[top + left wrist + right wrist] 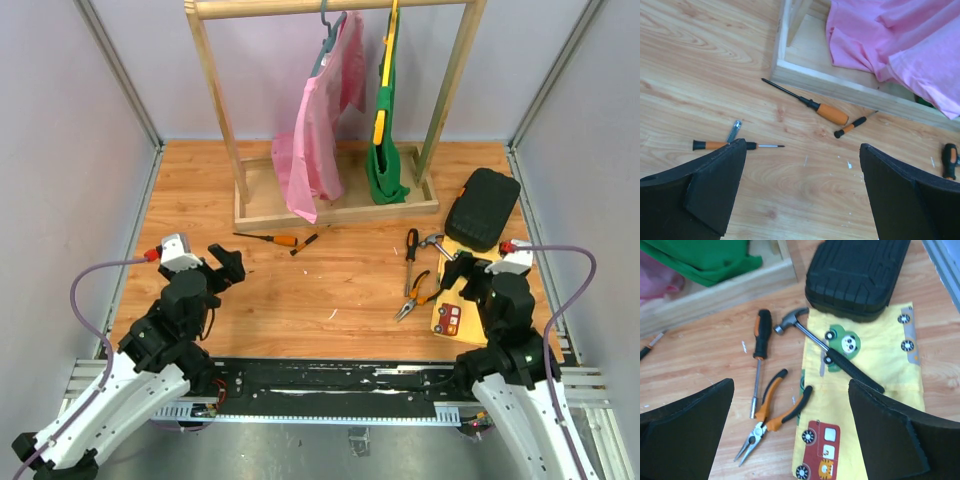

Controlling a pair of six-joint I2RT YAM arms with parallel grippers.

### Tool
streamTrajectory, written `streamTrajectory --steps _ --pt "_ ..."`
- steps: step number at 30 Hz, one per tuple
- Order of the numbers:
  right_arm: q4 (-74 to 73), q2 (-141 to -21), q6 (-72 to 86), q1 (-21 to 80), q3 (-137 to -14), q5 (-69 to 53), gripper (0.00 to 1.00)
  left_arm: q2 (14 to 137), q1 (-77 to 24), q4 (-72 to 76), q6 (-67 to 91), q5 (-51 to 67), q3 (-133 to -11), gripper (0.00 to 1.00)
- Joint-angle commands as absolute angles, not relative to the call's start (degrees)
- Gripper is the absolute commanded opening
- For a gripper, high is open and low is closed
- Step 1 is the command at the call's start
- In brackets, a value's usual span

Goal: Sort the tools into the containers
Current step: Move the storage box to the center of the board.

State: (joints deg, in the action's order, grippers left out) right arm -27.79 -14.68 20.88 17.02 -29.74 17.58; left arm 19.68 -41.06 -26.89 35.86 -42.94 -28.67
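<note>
- Black jaws fill the bottom corners of both wrist views. The left jaws and the right jaws each stand fully apart with nothing between them, hovering over the desk [330,290].
- Under the right jaws lie orange-handled pliers [771,412] with a black-and-orange screwdriver [760,340] just beside them. A hammer [827,352] has its handle on the yellow printed cloth and its head on the wood.
- Beyond the hammer sits the black tool case [855,275], shut, with its near edge over the cloth's far end.
- Under the left jaws lie a long screwdriver [812,106] and a small screwdriver [852,126] near its handle. A second small screwdriver [715,145] is partly hidden behind one jaw, with a short metal bit [733,131] just beside it.
- Further out is the wooden rack base [840,87], with a pink garment [900,45] and a green garment [705,257] hanging into it.
- No tool can go in while the case is shut. Pushing at its lid could slide it along the cloth instead of opening it.
- The screwdrivers lie flat and thin, so a grip that closes too high would likely miss or roll them away, and one that closes too low would scrape the wood.
- The hammer, if gripped far down its handle, would probably tip head-first.
- The pliers could swing open when lifted by one handle.
- A reach near the rack risks snagging the pink cloth.
</note>
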Motion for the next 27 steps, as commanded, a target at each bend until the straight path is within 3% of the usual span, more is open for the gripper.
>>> streamTrajectory --steps 1,12,27 --pt "-28.2 -20.3 19.9 11.7 -32.6 13.1 0.99 23.7 -34.7 -27.4 32.5 -34.1 -32.5 0.99" --pt "-30.1 -35.7 19.0 1.5 -38.5 6.7 0.99 32.7 -21.7 -27.5 28.2 -21.2 -38.5 0.99" --pt "-26.8 -52.0 24.8 -2.5 -43.3 6.2 0.99 33.0 -17.5 -27.0 24.8 -17.4 -40.6 0.99"
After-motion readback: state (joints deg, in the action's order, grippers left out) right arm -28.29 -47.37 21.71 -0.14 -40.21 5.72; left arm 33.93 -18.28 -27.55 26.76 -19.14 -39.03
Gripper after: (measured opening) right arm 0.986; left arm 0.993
